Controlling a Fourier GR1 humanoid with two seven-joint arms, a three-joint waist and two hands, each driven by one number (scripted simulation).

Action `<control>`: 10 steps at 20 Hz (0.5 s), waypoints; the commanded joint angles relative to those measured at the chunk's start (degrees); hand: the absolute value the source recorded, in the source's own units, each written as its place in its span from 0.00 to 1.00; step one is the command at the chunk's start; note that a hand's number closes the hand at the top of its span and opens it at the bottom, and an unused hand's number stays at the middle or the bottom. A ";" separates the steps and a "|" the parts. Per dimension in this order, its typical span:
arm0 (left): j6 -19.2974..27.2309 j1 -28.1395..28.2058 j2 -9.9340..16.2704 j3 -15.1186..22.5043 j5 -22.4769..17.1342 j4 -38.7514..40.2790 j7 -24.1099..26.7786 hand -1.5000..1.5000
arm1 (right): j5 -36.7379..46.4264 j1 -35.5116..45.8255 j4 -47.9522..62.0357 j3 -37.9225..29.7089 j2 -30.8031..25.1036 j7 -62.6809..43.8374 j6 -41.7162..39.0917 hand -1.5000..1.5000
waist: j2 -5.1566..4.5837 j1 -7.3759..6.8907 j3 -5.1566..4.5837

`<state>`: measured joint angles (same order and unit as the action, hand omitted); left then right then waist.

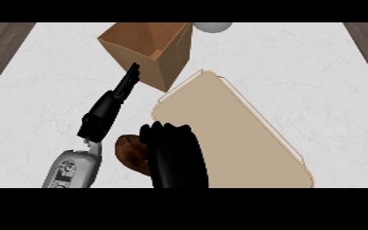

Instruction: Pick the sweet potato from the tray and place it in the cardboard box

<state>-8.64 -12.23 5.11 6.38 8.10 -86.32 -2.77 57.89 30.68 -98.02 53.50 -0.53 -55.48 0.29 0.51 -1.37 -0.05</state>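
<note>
The brown sweet potato (129,152) shows at the lower middle, just left of the beige tray (237,126), half hidden by my right hand (176,158). That hand's fingers curl over the sweet potato from the right and hold it. The open cardboard box (147,48) stands at the back, beyond the tray's far corner. My left hand (108,109) stretches up from the lower left with straight fingers, its tips close to the box's near left wall. No other thing lies on the tray's visible surface.
A white rounded object (213,27) sits at the back edge, right of the box. The pale marble counter (302,68) spreads right of the tray, with dark wood strips at both far corners.
</note>
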 commanded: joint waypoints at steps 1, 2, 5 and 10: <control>-0.81 -0.51 0.78 -0.83 -0.61 -1.01 -2.38 0.50 | -0.39 7.01 -9.63 5.99 0.50 -13.24 -3.15 1.00 | -0.10 0.62 0.00; -0.65 -0.20 0.36 -0.70 0.07 2.80 0.93 0.50 | -0.79 7.15 -11.61 6.14 0.50 -13.06 -3.85 1.00 | -0.27 1.06 -0.01; -0.60 2.35 -0.14 -0.04 -0.62 -1.47 -1.24 0.50 | -1.98 10.94 -20.07 6.78 0.50 -18.68 -5.33 1.00 | 0.13 0.67 -0.03; -0.94 3.14 0.37 -0.51 -0.83 -2.39 -1.11 0.50 | 1.05 14.82 -22.52 2.59 0.48 -22.91 -4.25 1.00 | 0.17 0.99 -0.05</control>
<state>-9.60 -10.99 5.62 5.75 7.45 -87.49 -3.77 57.53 41.66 -117.65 56.79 -0.86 -65.49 -2.89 0.64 -0.38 -0.06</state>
